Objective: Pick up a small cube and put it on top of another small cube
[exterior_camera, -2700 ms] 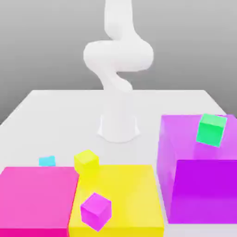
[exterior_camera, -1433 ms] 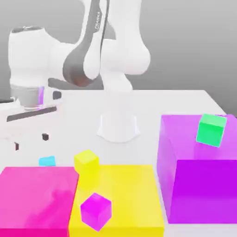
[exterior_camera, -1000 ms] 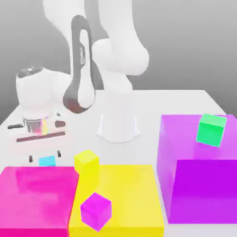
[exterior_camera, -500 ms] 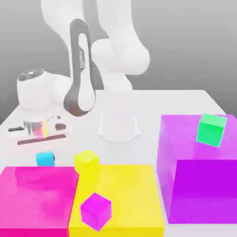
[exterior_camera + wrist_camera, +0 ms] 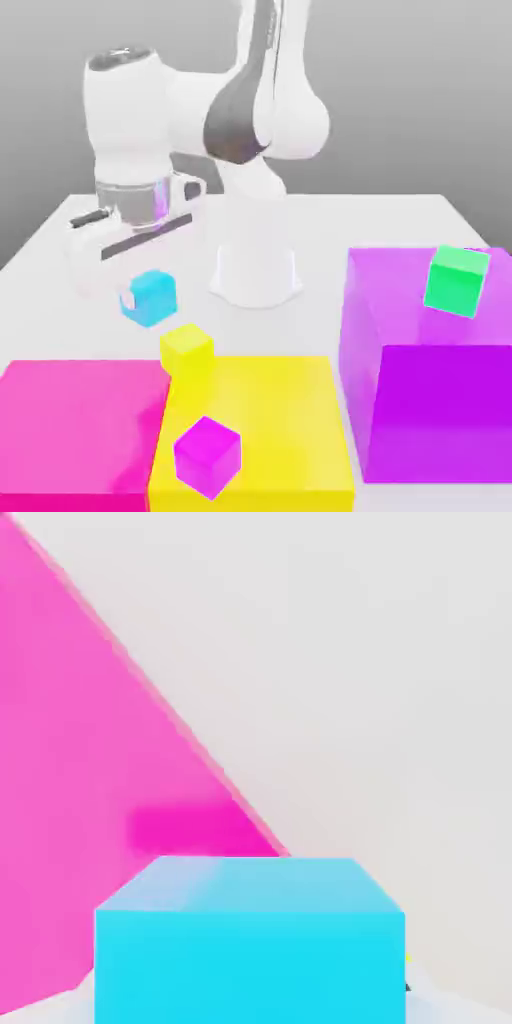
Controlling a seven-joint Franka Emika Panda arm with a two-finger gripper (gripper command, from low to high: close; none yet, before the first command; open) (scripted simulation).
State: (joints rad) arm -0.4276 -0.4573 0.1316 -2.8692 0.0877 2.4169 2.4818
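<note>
The white robot arm bends down from its base, its claw (image 5: 147, 300) pointing downward at nine o'clock, fingers clamped on the small cyan cube (image 5: 150, 298).

Place: was a simulated tabletop workspace.
Evidence: plain white table (image 5: 380, 215), grey backdrop, flat-coloured blocks.

four small cubes — one cyan small cube (image 5: 150, 297) (image 5: 250, 942), one yellow small cube (image 5: 186, 350), one magenta small cube (image 5: 207, 456), one green small cube (image 5: 456, 281). three big blocks — a pink block (image 5: 75, 420) (image 5: 90, 802), a yellow block (image 5: 285, 410), a purple block (image 5: 430, 390). one white robot arm (image 5: 200, 110), one white table (image 5: 380, 220).
</note>
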